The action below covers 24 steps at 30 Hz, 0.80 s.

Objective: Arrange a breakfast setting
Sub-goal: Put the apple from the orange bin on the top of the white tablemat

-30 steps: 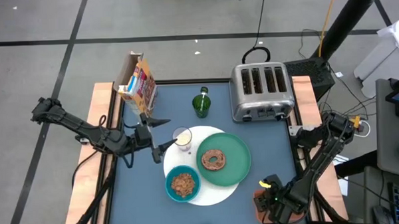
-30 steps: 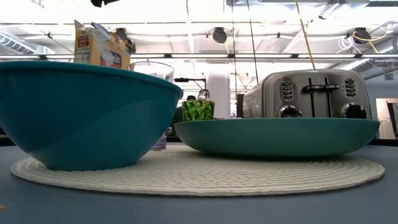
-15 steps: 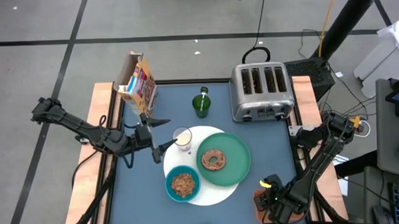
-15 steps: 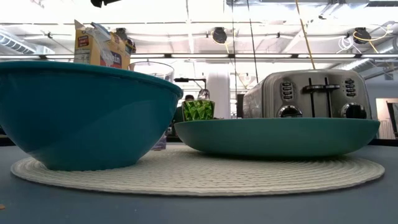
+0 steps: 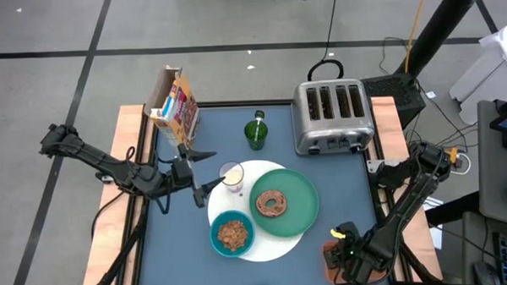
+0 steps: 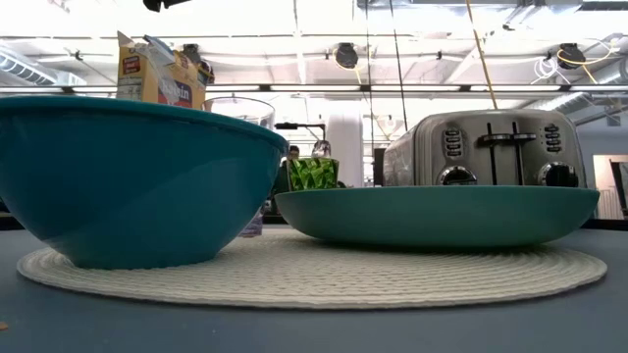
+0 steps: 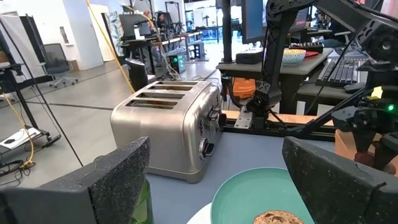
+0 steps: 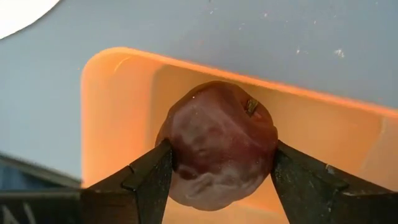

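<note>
While the high view laid out the whole table, the large white round disc (image 5: 264, 211) sat near its middle, carrying the green dinner plate (image 5: 301, 210) with the brown bagel (image 5: 271, 203) on it, the smaller teal bowl (image 5: 233, 235) and the small clear milk glass (image 5: 232, 174). The left gripper (image 5: 205, 171) hovered spread open just beside the glass; the right gripper (image 5: 335, 256) sat low at the table's near right corner. Bare blue tabletop lay left of the disc.

The low view showed the bowl (image 6: 128, 176) and plate (image 6: 437, 214) resting on the disc (image 6: 324, 270), with the toaster (image 6: 486, 147) behind.

The left wrist view looked past open fingers (image 7: 118, 171) at the toaster (image 7: 168, 127) and plate (image 7: 242, 193).

Only the right wrist view revealed the dark-red fruit (image 8: 217, 143), clamped between the right gripper's fingers (image 8: 146, 174) over an orange tray (image 8: 118, 106).
</note>
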Motion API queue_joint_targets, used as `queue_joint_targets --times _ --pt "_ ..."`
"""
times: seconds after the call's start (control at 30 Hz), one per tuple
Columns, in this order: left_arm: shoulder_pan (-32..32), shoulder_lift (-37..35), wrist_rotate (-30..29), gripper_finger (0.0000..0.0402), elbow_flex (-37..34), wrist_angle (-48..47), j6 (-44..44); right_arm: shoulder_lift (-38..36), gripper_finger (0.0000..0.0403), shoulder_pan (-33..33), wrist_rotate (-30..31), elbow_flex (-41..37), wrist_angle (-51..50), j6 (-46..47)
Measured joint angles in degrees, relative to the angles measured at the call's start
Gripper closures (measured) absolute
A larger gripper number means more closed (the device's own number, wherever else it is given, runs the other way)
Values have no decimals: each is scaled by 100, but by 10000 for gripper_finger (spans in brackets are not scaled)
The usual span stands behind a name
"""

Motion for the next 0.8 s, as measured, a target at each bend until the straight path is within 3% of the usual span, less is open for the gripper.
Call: queue_joint_targets --times 0.37,0.47,0.57,0.8 --pt "0 0 0 30 0 0 0 -844 166 2 30 0 -17 -172" --pt "0 0 0 30 0 0 0 -1139 166 2 301 0 -9 -299" --pt "0 0 0 30 0 0 -1 -1433 166 1 984 2 -9 -476" --pt "0 0 0 30 0 1 0 -1911 166 -162 3516 4 4 -1700"
